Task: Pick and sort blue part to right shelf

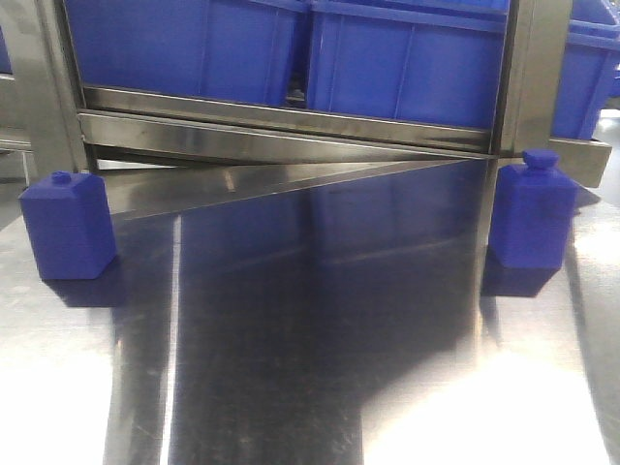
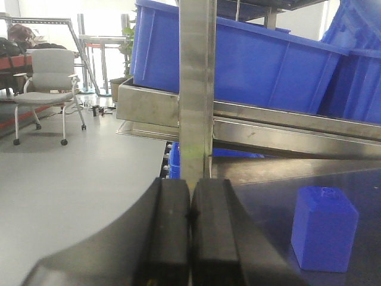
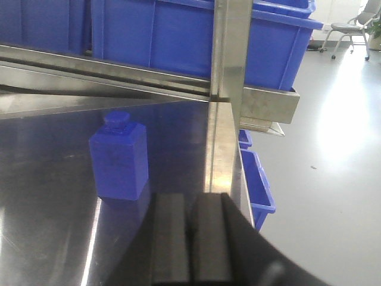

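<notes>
Shows left blue part (image 1: 68, 225) and right blue part (image 1: 533, 208) untouched at the table's (image 1: 310, 387) far corners, left gripper (image 2: 190, 214) and right gripper (image 3: 191, 232) empty with fingers together; leaves all sorting undone.

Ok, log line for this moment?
left fingers: shut, empty | right fingers: shut, empty | left blue part: upright on table | right blue part: same

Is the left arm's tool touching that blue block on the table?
Apart. The left wrist view shows bare table between the closed tool and the blue block.
</notes>
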Tool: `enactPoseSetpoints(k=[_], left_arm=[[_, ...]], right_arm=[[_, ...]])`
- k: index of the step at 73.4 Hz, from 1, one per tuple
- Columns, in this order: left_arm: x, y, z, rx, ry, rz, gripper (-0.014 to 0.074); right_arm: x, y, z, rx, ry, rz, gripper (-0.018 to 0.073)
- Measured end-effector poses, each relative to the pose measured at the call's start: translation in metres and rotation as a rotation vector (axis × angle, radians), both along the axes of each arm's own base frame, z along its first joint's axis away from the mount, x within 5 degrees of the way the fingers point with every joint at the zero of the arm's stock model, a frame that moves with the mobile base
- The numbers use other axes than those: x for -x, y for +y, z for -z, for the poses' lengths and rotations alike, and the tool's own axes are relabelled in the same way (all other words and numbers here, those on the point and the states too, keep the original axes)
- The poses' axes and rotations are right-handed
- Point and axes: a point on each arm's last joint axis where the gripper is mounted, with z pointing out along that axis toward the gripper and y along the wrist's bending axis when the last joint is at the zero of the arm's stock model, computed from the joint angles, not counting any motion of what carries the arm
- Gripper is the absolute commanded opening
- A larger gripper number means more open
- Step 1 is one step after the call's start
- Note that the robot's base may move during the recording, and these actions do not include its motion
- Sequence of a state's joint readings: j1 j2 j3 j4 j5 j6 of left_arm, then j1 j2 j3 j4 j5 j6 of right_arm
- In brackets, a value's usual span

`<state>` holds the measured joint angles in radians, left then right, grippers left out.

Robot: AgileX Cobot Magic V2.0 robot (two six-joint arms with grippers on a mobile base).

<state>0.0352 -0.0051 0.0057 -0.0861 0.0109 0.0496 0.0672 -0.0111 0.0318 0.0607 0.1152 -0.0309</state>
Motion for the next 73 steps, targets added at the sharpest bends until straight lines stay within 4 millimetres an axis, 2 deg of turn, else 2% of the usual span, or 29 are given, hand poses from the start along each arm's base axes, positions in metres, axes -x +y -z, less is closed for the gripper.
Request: enactPoseSetpoints(k=[32, 54, 62, 73], left_arm=[[0.000, 0.000, -0.001, 0.000, -0.011, -0.001, 0.0127], [0.002, 0.001, -0.013, -0.003, -0.104, -0.008, 0.0127], [0.006, 0.000, -0.038, -0.021, -0.059, 0.001, 0.0127], [0.004, -0.001, -0.088, -0.029, 0.008, 0.009, 0.0134]], right_arm=[[0.000, 0.000, 0.000, 0.000, 0.000, 0.000, 0.0088], [0.000, 0.000, 0.000, 0.000, 0.000, 0.000, 0.0088], [0.000, 0.000, 0.000, 0.000, 0.000, 0.000, 0.0088], [0.000, 0.000, 0.000, 0.000, 0.000, 0.000, 0.0088]])
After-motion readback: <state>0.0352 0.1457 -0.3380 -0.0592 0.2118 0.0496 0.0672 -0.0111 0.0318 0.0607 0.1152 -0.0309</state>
